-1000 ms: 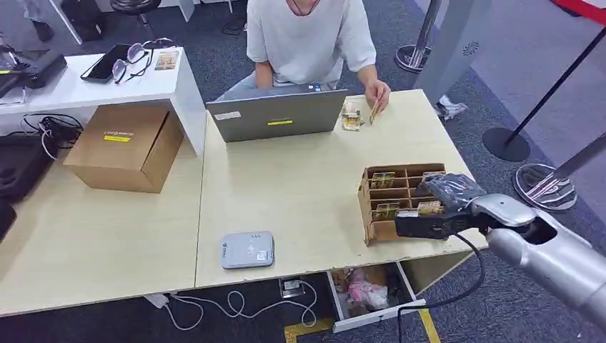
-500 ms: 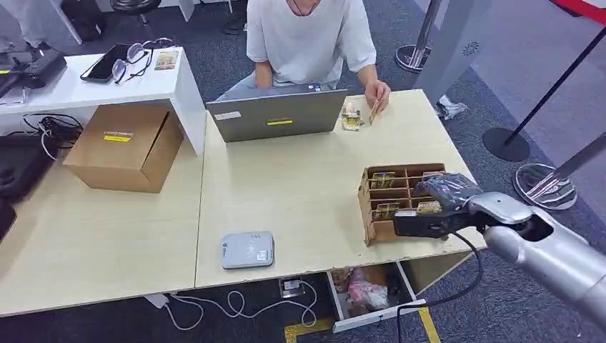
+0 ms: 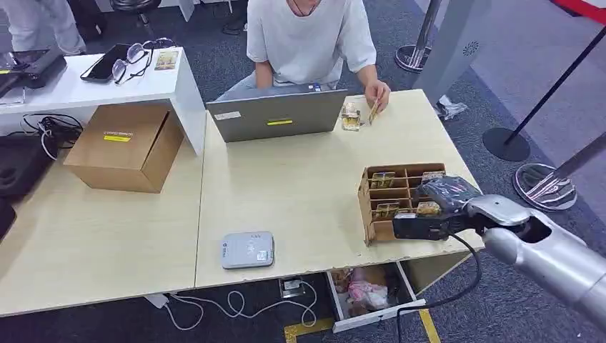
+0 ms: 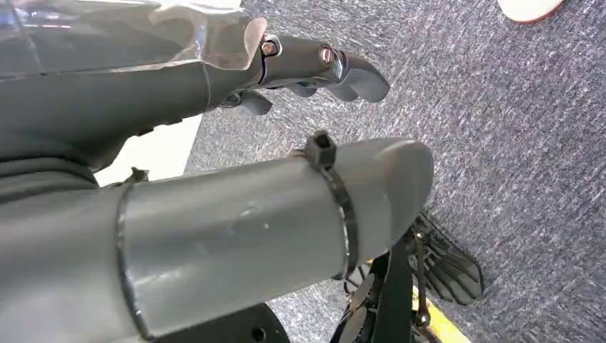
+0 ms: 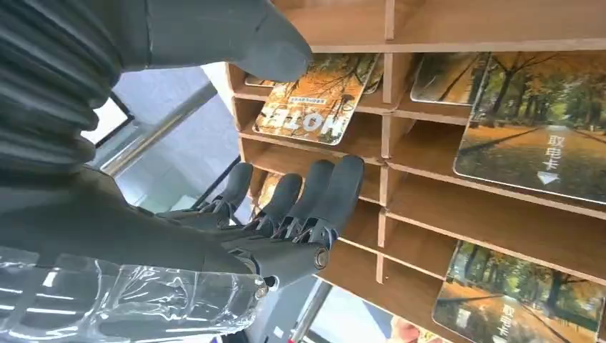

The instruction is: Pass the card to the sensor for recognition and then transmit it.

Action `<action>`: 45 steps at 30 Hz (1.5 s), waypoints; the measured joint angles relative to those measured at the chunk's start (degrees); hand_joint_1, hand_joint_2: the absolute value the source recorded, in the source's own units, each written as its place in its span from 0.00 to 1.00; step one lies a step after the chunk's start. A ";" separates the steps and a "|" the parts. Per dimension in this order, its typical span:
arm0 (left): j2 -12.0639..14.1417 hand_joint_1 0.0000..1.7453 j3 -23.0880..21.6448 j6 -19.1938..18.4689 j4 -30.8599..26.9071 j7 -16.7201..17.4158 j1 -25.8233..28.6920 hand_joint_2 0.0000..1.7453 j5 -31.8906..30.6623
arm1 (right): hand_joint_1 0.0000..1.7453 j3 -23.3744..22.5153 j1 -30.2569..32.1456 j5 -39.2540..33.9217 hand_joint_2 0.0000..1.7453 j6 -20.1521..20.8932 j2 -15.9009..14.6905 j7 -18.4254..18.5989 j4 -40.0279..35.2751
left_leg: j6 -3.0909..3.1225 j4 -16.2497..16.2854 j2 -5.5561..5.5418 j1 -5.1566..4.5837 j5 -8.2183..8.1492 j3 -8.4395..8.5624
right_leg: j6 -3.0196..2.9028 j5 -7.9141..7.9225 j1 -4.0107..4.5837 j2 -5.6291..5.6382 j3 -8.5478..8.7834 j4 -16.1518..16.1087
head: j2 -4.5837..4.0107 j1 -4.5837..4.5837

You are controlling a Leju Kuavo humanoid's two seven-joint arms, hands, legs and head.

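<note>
Right hand (image 3: 446, 196) at the lower right of the head view, reaching from the silver arm onto the near right cells of the cardboard card rack (image 3: 367, 204). Seen close in the right wrist view as the same right hand (image 5: 286, 214), fingers (image 5: 336, 193) extended together and spread apart from the thumb (image 5: 275, 50), nothing gripped between them. Thumb tip just at the edge of a hotel card (image 5: 314, 103) leaning in one cell; whether touching could not be told. Fingertips at the wooden divider of the next cell along. More cards with autumn tree prints (image 5: 529, 136) standing in neighbouring cells.

Left hand (image 4: 314, 68) in the left wrist view hung over grey carpet, fingers loosely curled, holding nothing.

White card sensor (image 3: 247, 250) lay low and centre on the light wooden table (image 3: 300, 179), well apart from the rack to its right. Brown cardboard box (image 3: 125, 146) sat at the middle left. Further back, an open grey laptop (image 3: 279, 114) stood at upper centre, with a small stack of cards (image 3: 350, 116) just to its right. Person's hand (image 3: 377, 93) beside that stack pinched a card on edge. Glasses (image 3: 132, 57) rested on the white side desk (image 3: 93, 82) at the upper left.
</note>
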 joint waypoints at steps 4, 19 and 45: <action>0.00 0.00 0.00 0.00 0.00 0.00 0.00 0.00 0.02 | 0.45 0.00 0.00 0.00 1.00 0.00 0.00 0.00 0.00 | 0.00 0.00 0.00 0.00 0.00 0.00 | 0.00 0.00 0.00 0.00 0.00 0.00 | 0.00 0.00; -0.02 0.00 0.00 -0.02 0.00 -0.52 -0.01 0.00 0.55 | 0.48 0.00 0.34 -0.57 1.00 -0.07 0.00 1.24 -0.04 | 0.00 0.00 0.00 0.00 0.00 0.02 | 0.00 0.00 0.00 0.00 0.00 0.00 | 0.00 0.00; -0.09 0.00 0.00 -0.90 0.00 -1.14 -0.15 0.00 1.14 | 0.87 -1.29 3.31 -0.44 1.00 -1.03 0.00 2.25 -0.24 | 0.00 0.00 0.00 -0.01 0.00 0.02 | 0.00 0.00 0.01 0.01 0.00 -0.01 | 0.00 -0.02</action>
